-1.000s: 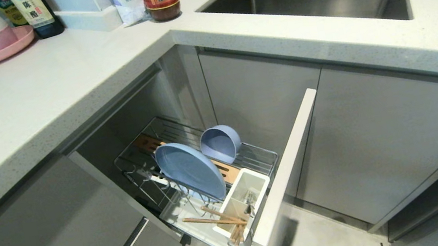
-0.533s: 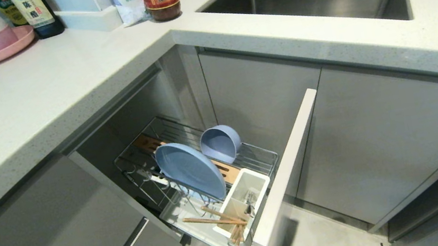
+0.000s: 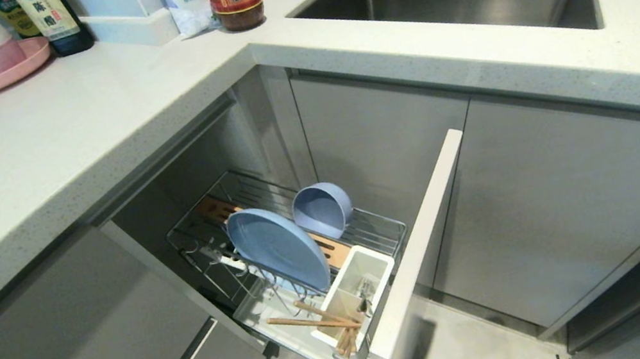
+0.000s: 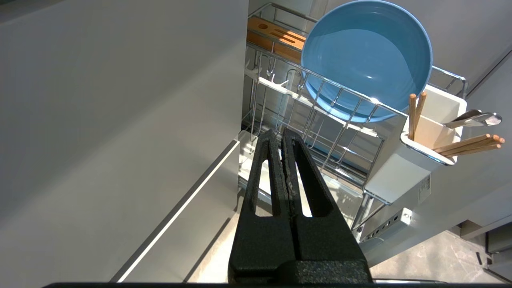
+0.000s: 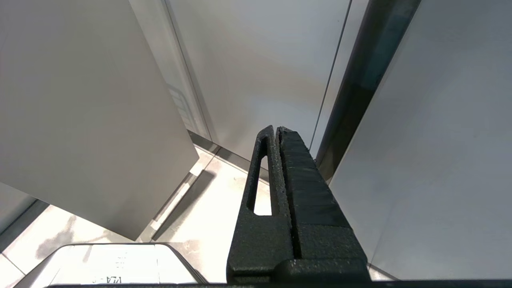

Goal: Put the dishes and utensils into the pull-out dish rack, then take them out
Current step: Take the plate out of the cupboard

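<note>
Plate [image 3: 277, 248]: wide, shallow, light blue, smooth matte finish. Stands on edge in the rack [image 3: 381, 231], tilted, just in front of the bowl. Judged rigid, light to middling in weight, fairly slick; chips if knocked against the wire. Best hold: pinch the upper rim, which stands free above the wires, and lift straight up out of its slot.

Bowl [image 3: 321, 208]: smaller, deep, blue-grey. Lies on its side behind the plate, mouth toward the cabinet opening. Judged stiff and light; take it by the rim wall, one finger in, one out.

Chopsticks [image 3: 311, 321]: pale wood, thin, leaning out of the cup [image 3: 357, 290]. Several sticks show in the left wrist view, possibly more than one pair. Light, rigid, apt to roll or splay; grip the pair together near the free ends.

Fork and spoon [image 4: 474, 118]: silver metal ends showing at the cup's mouth; which is which cannot be told. Slim, hard, slippery.

Rack: chrome wire, wooden strip, white tray, pulled out below the table [image 3: 29, 150].

Left gripper [image 4: 279, 134]: jaws pressed together, empty, low beside the rack.

Right gripper [image 5: 274, 130]: jaws closed, empty, parked facing cabinet doors.
</note>
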Available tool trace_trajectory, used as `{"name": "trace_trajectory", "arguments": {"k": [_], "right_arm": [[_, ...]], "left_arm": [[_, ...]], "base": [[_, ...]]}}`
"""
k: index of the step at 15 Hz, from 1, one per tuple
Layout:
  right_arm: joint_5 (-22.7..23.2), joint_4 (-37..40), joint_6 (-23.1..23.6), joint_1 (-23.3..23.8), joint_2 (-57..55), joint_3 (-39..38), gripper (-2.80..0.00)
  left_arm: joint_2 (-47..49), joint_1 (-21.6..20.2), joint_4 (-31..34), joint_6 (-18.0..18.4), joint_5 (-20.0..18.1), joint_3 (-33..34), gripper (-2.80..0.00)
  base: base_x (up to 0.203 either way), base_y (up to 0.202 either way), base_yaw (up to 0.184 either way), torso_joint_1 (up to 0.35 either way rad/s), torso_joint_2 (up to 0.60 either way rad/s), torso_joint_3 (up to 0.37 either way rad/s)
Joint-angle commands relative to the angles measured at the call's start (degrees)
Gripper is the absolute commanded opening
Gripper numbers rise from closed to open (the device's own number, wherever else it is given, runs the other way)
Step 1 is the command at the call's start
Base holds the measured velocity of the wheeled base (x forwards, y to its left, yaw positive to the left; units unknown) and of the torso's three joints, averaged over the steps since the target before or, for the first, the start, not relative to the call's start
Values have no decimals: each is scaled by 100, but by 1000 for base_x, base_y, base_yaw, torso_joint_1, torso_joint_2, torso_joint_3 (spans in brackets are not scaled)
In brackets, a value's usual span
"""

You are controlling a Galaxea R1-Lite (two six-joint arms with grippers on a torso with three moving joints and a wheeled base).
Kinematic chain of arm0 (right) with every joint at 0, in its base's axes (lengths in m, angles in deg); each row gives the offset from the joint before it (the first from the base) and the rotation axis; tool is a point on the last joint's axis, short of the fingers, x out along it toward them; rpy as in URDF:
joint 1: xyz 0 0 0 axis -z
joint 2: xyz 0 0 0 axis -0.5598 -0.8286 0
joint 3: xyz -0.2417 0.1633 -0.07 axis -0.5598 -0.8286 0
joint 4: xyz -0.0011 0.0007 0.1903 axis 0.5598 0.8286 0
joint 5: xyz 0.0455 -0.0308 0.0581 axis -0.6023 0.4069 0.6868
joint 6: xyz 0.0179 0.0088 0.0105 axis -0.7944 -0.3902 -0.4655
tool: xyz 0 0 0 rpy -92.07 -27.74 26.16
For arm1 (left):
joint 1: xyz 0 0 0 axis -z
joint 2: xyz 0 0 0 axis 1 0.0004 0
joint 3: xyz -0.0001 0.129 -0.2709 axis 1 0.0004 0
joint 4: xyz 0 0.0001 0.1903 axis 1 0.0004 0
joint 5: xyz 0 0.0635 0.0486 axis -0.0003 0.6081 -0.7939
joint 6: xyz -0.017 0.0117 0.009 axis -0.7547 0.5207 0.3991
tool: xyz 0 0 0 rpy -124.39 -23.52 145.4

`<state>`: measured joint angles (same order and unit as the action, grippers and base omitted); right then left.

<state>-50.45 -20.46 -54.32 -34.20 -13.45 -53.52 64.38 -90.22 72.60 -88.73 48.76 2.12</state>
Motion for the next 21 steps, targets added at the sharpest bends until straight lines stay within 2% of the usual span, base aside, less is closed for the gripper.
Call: {"name": "trace_trajectory", "arguments": {"k": [1,21], "right_arm": [[0,-1,-1,-2,21,-9,-280],[0,-1,-4,-2,21,-9,-280]], "left_arm": [[16,-2,-5,-7,-4,141,-280],[16,-2,-5,-16,-4,141,-280]], "base": [[0,0,0,0,0,0],[0,0,0,0,0,0]]}}
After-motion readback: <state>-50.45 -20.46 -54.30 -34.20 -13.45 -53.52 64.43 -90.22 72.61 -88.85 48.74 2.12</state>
